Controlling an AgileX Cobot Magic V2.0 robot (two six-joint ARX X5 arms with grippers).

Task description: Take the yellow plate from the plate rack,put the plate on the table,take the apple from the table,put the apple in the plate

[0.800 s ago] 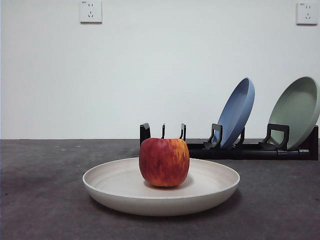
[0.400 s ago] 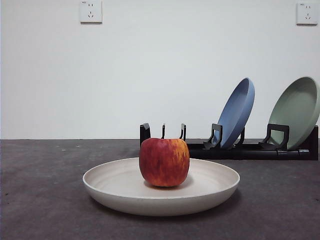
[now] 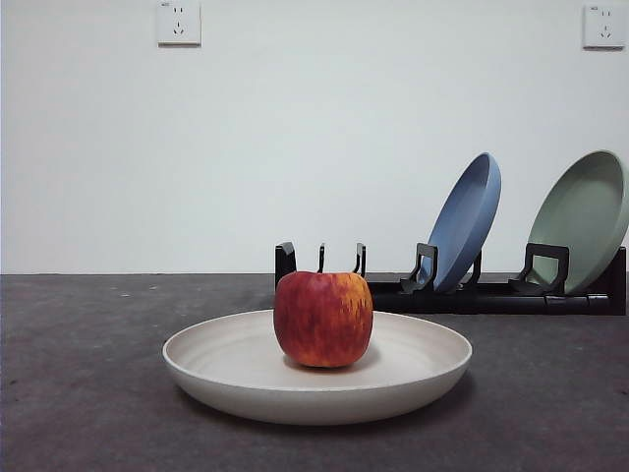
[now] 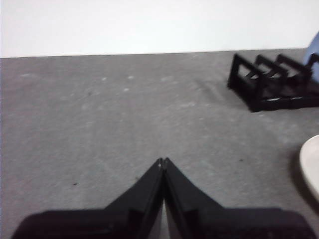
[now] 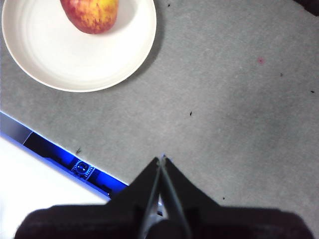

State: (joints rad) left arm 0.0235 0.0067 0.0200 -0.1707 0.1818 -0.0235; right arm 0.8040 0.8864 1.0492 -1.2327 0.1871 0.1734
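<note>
Cream and matte, the yellow plate [image 3: 316, 366] lies flat on the dark grey counter [image 3: 79, 393], in front of the plate rack [image 3: 447, 285], and the apple [image 3: 322, 319] stands upright in its middle, touching nothing but the plate. By our reading the task is complete: plate out of the rack, fruit inside it.

The left tool [image 4: 163, 160] hangs over bare counter with its jaws pressed together and nothing between them; the rack's empty end and a sliver of the plate rim show off to one side. The right tool [image 5: 162, 159] is likewise closed on nothing, above the counter near its front edge and well apart from the plate.

The blue plate [image 3: 464, 222] and the pale green plate [image 3: 582, 222] lean in their slots.

What is left, we judge, is simply to hold both arms clear. Doing that well means keeping the closed tools away from the plate rim, since a nudge could slide the plate or roll the apple off centre.
</note>
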